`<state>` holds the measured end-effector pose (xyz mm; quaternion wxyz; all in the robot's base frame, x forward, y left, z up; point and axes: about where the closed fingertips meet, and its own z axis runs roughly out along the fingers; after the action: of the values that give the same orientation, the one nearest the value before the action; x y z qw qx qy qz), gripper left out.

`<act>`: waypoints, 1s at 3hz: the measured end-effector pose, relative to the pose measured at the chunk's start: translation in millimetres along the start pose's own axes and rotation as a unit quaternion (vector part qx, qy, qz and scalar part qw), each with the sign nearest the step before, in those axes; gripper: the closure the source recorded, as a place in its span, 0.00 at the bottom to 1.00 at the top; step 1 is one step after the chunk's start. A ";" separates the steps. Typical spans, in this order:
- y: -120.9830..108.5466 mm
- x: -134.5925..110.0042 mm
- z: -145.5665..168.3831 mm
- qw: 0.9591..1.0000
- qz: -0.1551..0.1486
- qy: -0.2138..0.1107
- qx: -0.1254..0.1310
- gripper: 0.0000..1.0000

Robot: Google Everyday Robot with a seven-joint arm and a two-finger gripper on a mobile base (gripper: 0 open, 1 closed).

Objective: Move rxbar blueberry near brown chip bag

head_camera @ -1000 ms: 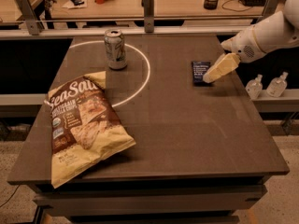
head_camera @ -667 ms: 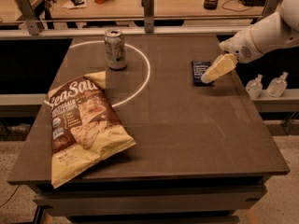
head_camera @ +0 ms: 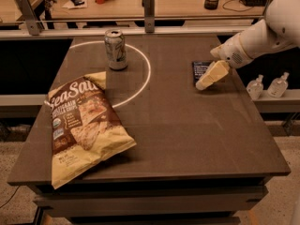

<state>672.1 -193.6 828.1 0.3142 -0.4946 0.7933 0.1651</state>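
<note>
The cream-coloured gripper [head_camera: 211,76] sat low over the small flat navy rxbar blueberry wrapper [head_camera: 199,68], right of centre, presumably to grasp it. Its opening could not be told. The large crinkly brown chip bag [head_camera: 82,125] lay lower left, well apart.

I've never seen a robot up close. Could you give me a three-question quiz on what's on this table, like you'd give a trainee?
1. True or false: the gripper is at the rxbar blueberry, far across the table from the brown chip bag.
2. Which stands upright? A) silver can B) brown chip bag C) rxbar blueberry
3. Fill in: the brown chip bag's white lettering reads "Sea ____".
Key: 1 true; 2 A; 3 Salt.
</note>
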 end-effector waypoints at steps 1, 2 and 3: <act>-2.1 -1.6 13.4 1.000 -0.010 0.004 -0.010 0.00; -4.4 -3.5 19.9 1.000 -0.017 0.005 -0.014 0.18; -5.7 -4.5 22.4 1.000 -0.022 0.005 -0.015 0.41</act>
<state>686.1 -180.3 814.6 0.3058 -0.5173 0.7814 0.1678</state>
